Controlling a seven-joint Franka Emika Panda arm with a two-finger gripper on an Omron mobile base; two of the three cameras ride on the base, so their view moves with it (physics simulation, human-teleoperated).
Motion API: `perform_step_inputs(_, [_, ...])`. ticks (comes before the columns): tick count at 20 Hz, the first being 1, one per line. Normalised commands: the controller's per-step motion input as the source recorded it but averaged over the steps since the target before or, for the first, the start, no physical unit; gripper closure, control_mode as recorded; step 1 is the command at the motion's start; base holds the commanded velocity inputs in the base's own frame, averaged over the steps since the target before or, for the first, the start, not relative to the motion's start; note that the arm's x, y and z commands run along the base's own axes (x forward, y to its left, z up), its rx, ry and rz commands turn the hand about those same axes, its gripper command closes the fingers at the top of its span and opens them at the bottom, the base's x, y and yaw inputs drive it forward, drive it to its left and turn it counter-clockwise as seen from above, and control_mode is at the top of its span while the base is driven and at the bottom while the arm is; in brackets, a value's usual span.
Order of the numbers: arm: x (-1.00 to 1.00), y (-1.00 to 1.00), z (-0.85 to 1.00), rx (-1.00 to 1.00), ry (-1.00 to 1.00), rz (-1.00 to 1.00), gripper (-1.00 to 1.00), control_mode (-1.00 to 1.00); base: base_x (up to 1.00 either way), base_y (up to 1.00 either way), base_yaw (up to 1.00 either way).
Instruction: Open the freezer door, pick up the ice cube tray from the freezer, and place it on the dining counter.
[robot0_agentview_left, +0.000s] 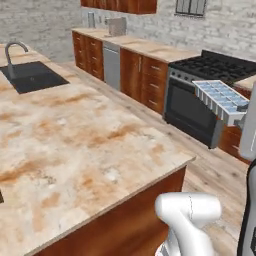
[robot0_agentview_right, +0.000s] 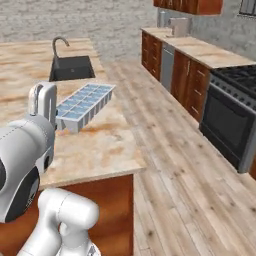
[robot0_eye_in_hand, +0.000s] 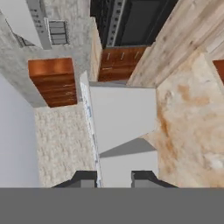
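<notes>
The pincer (robot0_eye_in_hand: 113, 178) is nearly closed, its two dark tips pinching one short end of the ice cube tray (robot0_agentview_right: 84, 106), so the tray juts out ahead of the tips with its pale end and side turned to the hand camera and its grid of cells facing up. That end grip keeps most of the tray clear of the tips, but the hand reaches below it, so the pincer may foul the surface as it is laid flat. In the right base view the tray hangs over the near corner of the dining counter (robot0_agentview_right: 100, 145), cells up and roughly level, which suits a set-down; whether it is above the stone or just past its edge is hard to judge, since the left base view shows it against the stove (robot0_agentview_left: 200, 100) beyond. The counter lies below and to one side of the pincer, its sink (robot0_agentview_right: 71, 67) well beyond the tray. The carry looks nearly finished; lowering and release remain.
</notes>
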Motion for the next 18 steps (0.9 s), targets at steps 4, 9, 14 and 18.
perform_step_inputs(4, [0.0,0.0,0.0,0.0,0.0,0.0,1.0,1.0,0.09,0.03,0.98])
perform_step_inputs(9, [0.0,0.0,0.0,0.0,0.0,0.0,1.0,1.0,0.25,0.82,0.65])
perform_step_inputs(14, [0.0,0.0,0.0,0.0,0.0,0.0,1.0,1.0,0.23,1.0,0.17])
perform_step_inputs(18, [0.0,0.0,0.0,0.0,0.0,0.0,1.0,1.0,0.0,1.0,0.09])
